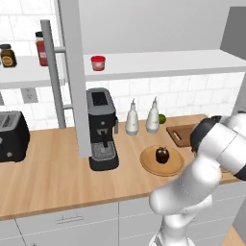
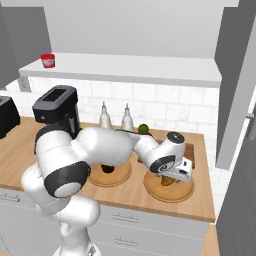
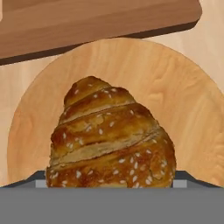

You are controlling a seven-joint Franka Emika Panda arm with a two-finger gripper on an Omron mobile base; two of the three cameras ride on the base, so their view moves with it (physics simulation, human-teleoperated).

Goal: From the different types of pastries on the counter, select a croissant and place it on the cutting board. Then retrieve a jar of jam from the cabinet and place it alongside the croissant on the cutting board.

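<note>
on the wooden counter, the croissant lies on a round plate just beside the cutting board. the gripper sits low over it, jaws apparently straddling it; whether they grip cannot be told.

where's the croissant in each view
left base view: not in it, the arm covers that spot.
right base view: lower right, croissant on a round plate under the end effector.
hand view: low centre, croissant on the plate.
shared landmark: cutting board.
</note>
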